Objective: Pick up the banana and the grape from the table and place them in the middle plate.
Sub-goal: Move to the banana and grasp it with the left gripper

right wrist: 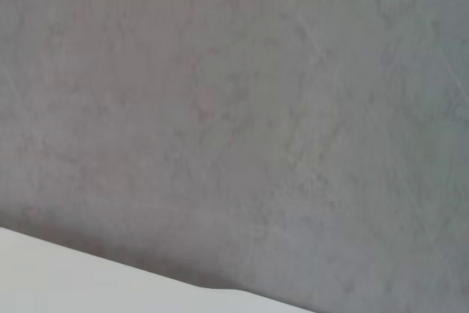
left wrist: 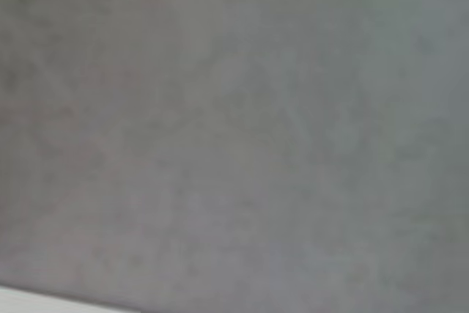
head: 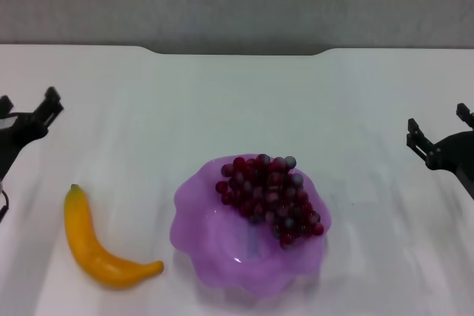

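Purple-red grape bunch (head: 270,199) already in translucent purple scalloped plate (head: 215,257), frame centre. Smooth yellow banana (head: 96,246) on white table (head: 237,101), lower left. Left gripper (head: 29,112) fingers wide, empty; right gripper (head: 437,135) same. Advice: grasp banana mid-body across curve.

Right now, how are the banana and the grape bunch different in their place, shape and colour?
The banana lies on the bare table, on the robot's left of the middle plate; the grape bunch already rests inside that plate. The banana is one smooth curved piece, while the grape is a cluster of many small round berries. The banana is yellow-orange, the grape dark red-purple. Neither gripper touches either one.
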`<act>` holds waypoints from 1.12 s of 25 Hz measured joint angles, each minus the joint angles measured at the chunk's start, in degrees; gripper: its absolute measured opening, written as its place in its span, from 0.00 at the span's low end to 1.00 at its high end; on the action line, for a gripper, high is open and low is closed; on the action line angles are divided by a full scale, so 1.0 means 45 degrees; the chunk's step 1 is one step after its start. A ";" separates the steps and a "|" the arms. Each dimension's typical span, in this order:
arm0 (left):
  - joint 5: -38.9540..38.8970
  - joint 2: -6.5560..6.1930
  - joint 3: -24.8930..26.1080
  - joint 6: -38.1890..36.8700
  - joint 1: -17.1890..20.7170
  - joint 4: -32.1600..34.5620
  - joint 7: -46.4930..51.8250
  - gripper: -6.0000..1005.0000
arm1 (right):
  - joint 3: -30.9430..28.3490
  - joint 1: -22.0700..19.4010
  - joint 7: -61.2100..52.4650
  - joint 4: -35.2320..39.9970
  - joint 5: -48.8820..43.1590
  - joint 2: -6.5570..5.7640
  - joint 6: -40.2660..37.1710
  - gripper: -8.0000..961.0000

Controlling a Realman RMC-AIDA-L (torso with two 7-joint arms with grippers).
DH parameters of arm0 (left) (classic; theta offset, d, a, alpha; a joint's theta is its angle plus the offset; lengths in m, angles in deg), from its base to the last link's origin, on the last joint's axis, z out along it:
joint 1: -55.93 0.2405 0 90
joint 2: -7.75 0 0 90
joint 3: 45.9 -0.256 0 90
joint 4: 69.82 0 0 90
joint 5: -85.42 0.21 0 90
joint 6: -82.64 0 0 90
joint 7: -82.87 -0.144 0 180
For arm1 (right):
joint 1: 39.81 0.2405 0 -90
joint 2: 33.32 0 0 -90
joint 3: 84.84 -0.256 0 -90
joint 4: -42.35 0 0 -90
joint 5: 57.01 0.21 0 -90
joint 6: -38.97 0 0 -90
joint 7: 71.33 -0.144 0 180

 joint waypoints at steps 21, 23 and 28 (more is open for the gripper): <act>0.4078 0.1237 0.5755 1.9796 -0.1278 -0.7030 -0.1337 0.88 | 0.0336 0.0027 0.0170 -0.0323 -0.0193 0.0010 0.0450 0.92; 0.4593 0.1255 0.5278 2.0017 -0.1460 -0.6933 -0.0757 0.88 | 0.0337 0.0025 0.0173 -0.0352 -0.0191 0.0009 0.0454 0.92; 0.5356 0.1256 0.4321 2.0306 -0.2150 -0.6187 0.0643 0.88 | 0.0335 0.0037 0.0178 -0.0368 -0.0178 0.0003 0.0461 0.92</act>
